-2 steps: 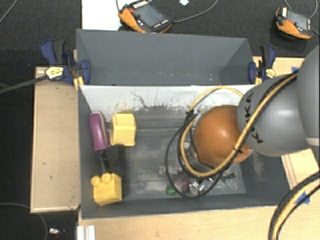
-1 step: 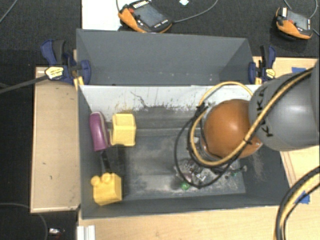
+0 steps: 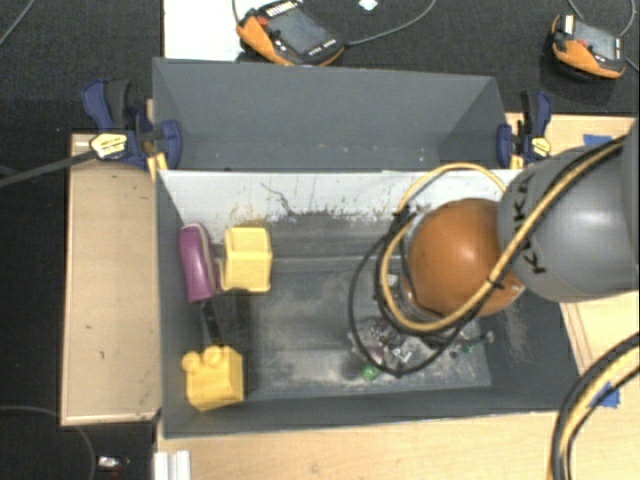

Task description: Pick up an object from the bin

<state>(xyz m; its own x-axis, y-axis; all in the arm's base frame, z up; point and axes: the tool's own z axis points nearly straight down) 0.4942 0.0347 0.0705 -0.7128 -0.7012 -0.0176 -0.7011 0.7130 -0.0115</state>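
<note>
Camera view: the gripper (image 3: 392, 351) hangs low over the front-right floor of the grey metal bin (image 3: 300, 318); whether it is open or closed, I cannot tell. A small green bit (image 3: 370, 372) lies just beside it, probably light and stiff, best pinched across its middle.

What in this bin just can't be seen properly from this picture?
- Right part of the bin floor, camera view: hidden under the arm's orange cover and looped cables.
- Gripper: crossed by those cables; whether it holds anything cannot be told.
- Green speck beside it: too small to identify.
- Dark thing below the purple piece: too shadowed to tell its shape.
</note>
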